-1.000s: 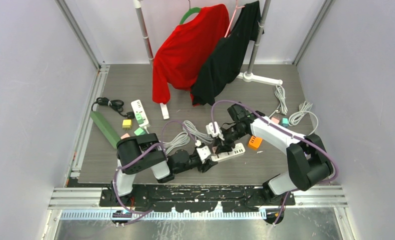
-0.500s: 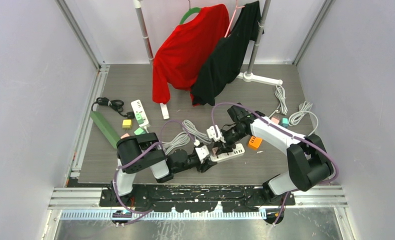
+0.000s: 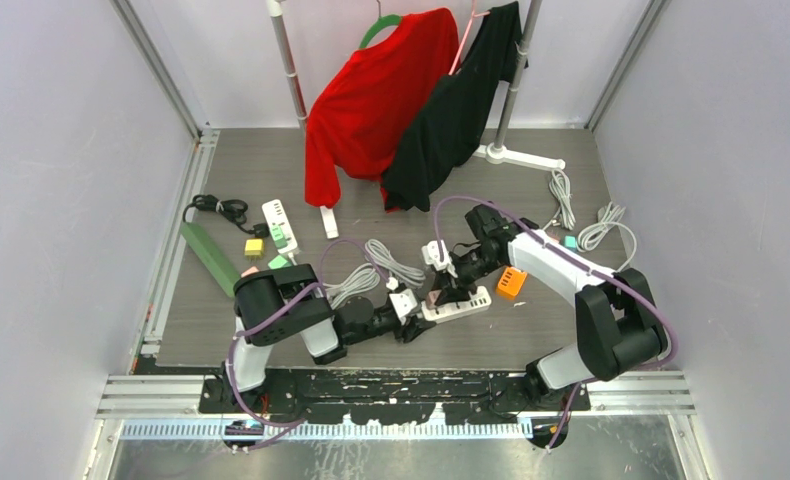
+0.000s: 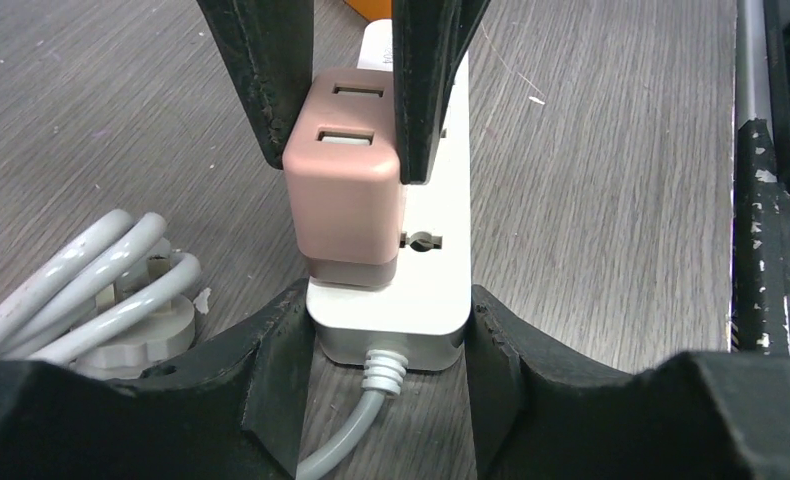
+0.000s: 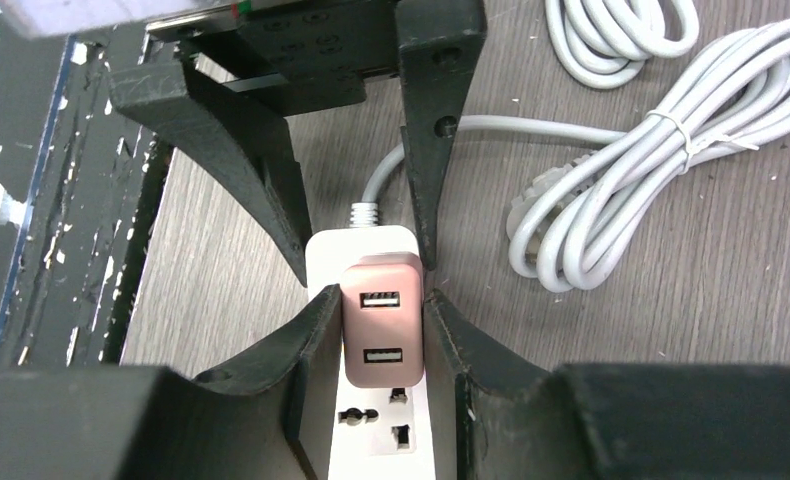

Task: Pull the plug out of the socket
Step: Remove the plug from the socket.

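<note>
we've got the rose-pink boxy usb charger plug (image 4: 343, 200) out of the white plastic power strip (image 4: 439, 270), just above the strip's cord end. right gripper (image 5: 381, 300) is closed on the plug's two flat sides. left gripper (image 4: 386, 297) clamps the strip's cord end, pinning it to the grey wood-grain worktop (image 4: 621, 200). plug looks rigid, light and smooth-sided, so prob slippery. we'd grip low on the flat sides and pull straight off the strip w/o rocking, as the pins were likely tight. strip looks light and would prob lift w/o the hold-down. a bundled grey cable (image 5: 591, 190) lies beside the strip and an orange block (image 3: 510, 284) sits near its far end. neither blocks a straight pull, imo.
</note>
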`<action>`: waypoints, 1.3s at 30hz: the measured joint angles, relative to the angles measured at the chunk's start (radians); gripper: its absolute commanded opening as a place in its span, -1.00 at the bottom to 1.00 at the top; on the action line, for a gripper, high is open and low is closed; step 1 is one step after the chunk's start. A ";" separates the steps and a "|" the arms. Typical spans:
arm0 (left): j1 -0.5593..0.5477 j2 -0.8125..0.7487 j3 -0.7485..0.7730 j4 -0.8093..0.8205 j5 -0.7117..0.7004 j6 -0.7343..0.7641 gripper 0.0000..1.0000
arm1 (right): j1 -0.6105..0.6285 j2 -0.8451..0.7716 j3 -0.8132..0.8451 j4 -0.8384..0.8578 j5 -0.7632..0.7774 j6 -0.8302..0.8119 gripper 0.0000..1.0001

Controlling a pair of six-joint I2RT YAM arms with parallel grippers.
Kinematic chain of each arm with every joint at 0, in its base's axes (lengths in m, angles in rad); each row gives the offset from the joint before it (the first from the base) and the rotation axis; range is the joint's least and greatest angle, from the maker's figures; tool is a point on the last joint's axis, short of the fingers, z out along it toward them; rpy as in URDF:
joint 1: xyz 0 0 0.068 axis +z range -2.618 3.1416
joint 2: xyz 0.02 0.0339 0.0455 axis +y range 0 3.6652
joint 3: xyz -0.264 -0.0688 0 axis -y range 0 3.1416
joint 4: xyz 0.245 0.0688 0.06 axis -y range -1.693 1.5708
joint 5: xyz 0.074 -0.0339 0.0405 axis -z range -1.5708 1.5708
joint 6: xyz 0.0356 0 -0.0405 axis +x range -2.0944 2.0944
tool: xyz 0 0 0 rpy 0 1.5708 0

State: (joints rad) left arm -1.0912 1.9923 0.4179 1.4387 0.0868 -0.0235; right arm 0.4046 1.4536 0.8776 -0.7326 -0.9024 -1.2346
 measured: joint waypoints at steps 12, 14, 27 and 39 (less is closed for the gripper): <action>0.000 0.000 -0.021 0.002 0.015 -0.014 -1.00 | 0.107 0.011 0.017 0.016 0.055 0.019 -0.98; 0.001 0.000 -0.021 0.002 0.015 -0.018 -1.00 | 0.111 0.011 0.017 0.037 0.066 0.072 -0.98; 0.007 0.000 -0.013 0.022 0.024 -0.022 -1.00 | 0.032 0.011 0.036 -0.051 0.019 0.004 -0.98; 0.007 0.000 -0.029 0.020 0.036 -0.026 -1.00 | 0.113 0.011 0.039 -0.003 0.074 0.079 -0.98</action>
State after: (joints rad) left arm -1.0840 1.9923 0.3893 1.4586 0.1230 -0.0498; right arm 0.5179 1.4643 0.9169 -0.7361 -0.8280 -1.1557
